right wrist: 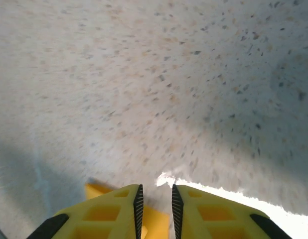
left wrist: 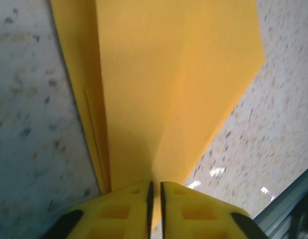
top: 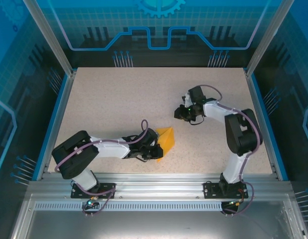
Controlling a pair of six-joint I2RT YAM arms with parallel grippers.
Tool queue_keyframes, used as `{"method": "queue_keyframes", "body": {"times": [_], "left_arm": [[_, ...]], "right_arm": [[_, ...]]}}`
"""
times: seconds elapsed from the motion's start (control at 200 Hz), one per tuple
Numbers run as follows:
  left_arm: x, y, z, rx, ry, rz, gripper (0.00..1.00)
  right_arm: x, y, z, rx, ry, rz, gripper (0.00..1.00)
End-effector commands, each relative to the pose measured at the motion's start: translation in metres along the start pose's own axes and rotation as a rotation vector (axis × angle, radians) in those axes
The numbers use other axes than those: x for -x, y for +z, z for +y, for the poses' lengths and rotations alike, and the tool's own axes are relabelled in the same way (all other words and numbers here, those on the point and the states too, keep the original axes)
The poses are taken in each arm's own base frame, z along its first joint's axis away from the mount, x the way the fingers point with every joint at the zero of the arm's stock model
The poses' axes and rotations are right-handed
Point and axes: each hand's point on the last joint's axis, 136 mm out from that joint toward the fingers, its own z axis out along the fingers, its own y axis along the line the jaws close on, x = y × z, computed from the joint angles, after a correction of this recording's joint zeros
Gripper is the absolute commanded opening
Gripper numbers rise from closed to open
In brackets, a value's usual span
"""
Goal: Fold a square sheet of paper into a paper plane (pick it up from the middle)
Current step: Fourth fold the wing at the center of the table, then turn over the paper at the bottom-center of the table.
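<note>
Orange-yellow paper (left wrist: 179,74) under left end effector (left wrist: 155,188); right end effector (right wrist: 156,193) slightly spread.

Left wrist view: paper (left wrist: 169,74) runs off the top edge. Its near end vanishes behind the left gripper (left wrist: 155,183), whose pads are cut by the bottom edge. The slit between the pads is very thin, so I cannot tell whether the fold is pinched or free.

Overhead view: left gripper (top: 158,149) covers the paper's (top: 167,140) near-left part; creases too small to read. Right gripper (top: 180,113) fingertips dark, too small to judge.

Right wrist view: table (right wrist: 144,74) blurred. Yellow patch (right wrist: 155,221) low between the fingers, paper or gripper part, unclear.
</note>
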Motion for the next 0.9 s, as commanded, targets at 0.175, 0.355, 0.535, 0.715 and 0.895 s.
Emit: {"method": "queue_keyframes", "body": {"times": [0.175, 0.355, 0.535, 0.715, 0.895], "left_arm": [[0.026, -0.058, -0.015, 0.027, 0.030, -0.076, 0.28], [0.039, -0.055, -0.016, 0.008, 0.033, -0.074, 0.25], [0.046, -0.042, -0.015, 0.034, 0.030, -0.062, 0.21], [0.048, -0.029, -0.003, 0.092, 0.014, -0.043, 0.18], [0.043, -0.016, 0.012, 0.141, -0.005, -0.011, 0.15]], "right_arm": [[-0.078, -0.027, 0.004, 0.009, -0.009, 0.044, 0.36], [-0.121, -0.015, 0.006, -0.003, -0.010, 0.103, 0.43], [-0.142, -0.002, 0.010, 0.022, 0.008, 0.137, 0.48], [-0.152, 0.007, 0.017, 0.058, 0.021, 0.159, 0.49], [-0.155, 0.013, 0.030, 0.112, 0.018, 0.168, 0.48]]}}
